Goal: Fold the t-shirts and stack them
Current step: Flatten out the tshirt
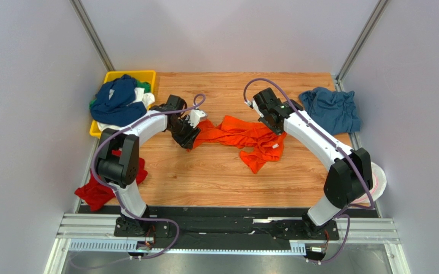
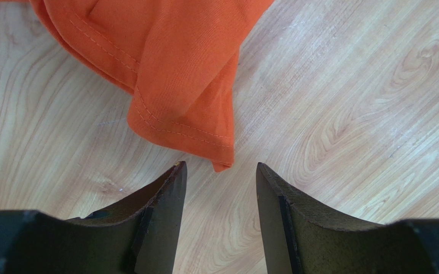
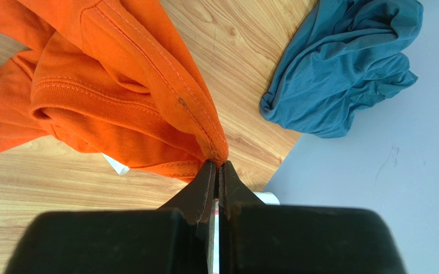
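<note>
One orange shirt (image 1: 236, 136) lies bunched on the table (image 1: 216, 177), its long axis running from the left gripper (image 2: 220, 166) to the right gripper (image 3: 218, 165) — a crumpled band between them. The right fingers are pinched together on its stitched edge, cloth fanning out ahead of their tips; the left fingers stand apart and empty, a hemmed corner pointing at the gap just ahead of them. A blue shirt (image 3: 342, 68) lies heaped beyond the right fingers, apart.

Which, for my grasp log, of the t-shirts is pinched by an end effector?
The bright orange cloth t-shirt mid-table: the right end effector is shut on its edge. The crumpled steel-blue t-shirt lies apart, untouched.
</note>
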Available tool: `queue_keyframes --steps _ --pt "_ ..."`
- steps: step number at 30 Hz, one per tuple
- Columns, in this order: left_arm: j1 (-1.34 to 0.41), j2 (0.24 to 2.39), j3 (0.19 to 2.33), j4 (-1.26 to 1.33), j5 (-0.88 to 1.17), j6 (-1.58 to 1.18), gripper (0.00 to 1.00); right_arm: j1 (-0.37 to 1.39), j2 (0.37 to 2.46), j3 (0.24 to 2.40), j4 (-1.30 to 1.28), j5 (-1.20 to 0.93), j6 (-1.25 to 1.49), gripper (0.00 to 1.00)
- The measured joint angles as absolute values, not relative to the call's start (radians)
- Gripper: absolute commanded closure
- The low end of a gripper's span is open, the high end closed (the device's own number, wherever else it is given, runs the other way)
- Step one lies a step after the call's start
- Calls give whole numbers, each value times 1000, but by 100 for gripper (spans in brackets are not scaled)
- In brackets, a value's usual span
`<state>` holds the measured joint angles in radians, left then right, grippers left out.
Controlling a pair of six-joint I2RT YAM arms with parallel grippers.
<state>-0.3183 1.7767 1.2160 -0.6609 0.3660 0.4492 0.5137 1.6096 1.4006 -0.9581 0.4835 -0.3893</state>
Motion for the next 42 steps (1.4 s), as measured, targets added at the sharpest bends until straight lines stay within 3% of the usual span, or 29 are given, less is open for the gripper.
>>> queue_keyframes --steps 20,23,26,27,28,37,42 --pt "-324 1861 1234 -679 333 447 50 514 1587 1387 -952 479 -389 100" --pt "-334 1873 1250 -686 331 445 59 514 1571 1386 -952 480 -389 100" --pt "-345 1880 1264 -694 331 433 80 514 1555 1378 -952 480 -389 100" --pt "-350 1882 1269 -696 331 429 94 514 1552 1377 -952 480 -389 100" --pt "-355 1883 1271 -699 331 427 100 514 1551 1375 -952 480 -389 100" --pt "-386 1862 1272 -743 298 415 100 514 1552 1402 -955 480 -398 100" --pt "-374 1740 1356 -829 247 413 100 505 1589 1585 -969 510 -451 100"
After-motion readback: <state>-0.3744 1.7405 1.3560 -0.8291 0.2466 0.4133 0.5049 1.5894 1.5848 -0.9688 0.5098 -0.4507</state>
